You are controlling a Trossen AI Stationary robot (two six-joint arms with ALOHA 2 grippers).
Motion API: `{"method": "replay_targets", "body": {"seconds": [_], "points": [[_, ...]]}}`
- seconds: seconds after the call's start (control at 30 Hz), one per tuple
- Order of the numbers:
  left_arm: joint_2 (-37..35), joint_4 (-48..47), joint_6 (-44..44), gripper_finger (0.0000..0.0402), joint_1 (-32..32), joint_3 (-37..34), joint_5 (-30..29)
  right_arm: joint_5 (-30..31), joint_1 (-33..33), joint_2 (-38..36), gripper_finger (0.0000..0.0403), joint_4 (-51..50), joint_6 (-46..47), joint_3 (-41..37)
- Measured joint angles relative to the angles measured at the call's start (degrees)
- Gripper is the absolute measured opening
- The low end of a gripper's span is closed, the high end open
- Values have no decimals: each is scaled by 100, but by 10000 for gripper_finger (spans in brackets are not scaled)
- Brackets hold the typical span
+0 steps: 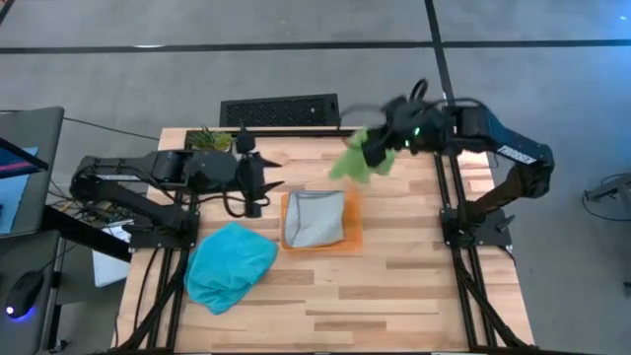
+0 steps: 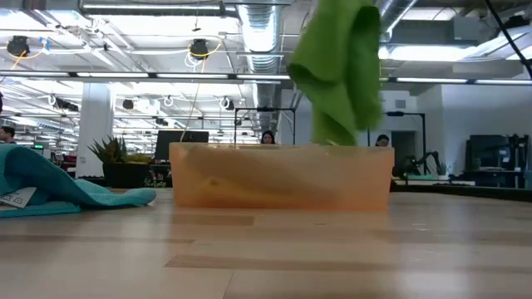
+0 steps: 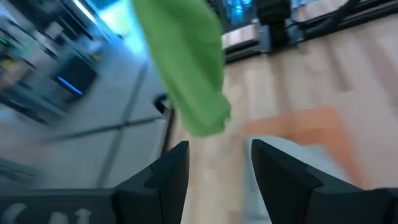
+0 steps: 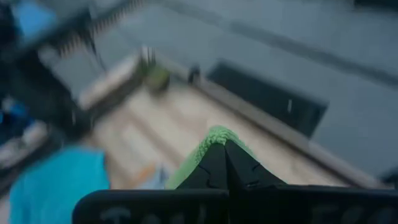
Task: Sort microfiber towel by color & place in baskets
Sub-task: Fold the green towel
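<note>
The right gripper (image 1: 380,148) is clenched on the green towel (image 1: 357,158), hanging above the table beside the orange tray (image 1: 352,240), which holds a grey towel (image 1: 315,218); released here, it could land outside; the left gripper (image 1: 268,184) is moving, fingers apart.

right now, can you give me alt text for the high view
From above, the right gripper holds a green towel in the air beside an orange tray with a grey towel in it. The left gripper moves open near the tray; a teal towel lies on the wooden table.
</note>
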Motion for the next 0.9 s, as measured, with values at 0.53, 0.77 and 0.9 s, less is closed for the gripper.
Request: {"method": "replay_targets", "body": {"seconds": [0.53, 0.77, 0.9], "points": [[1697, 4158, 2984, 167, 439, 2, -1253, -172, -1143, 147, 1, 2259, -1446, 195], [2323, 5166, 3311, 167, 719, 2, -981, -192, -1218, 146, 1, 2496, -1556, 195], [2674, 6072, 3315, 167, 889, 2, -984, -192, -1218, 139, 2, 2552, -1594, 195]]}}
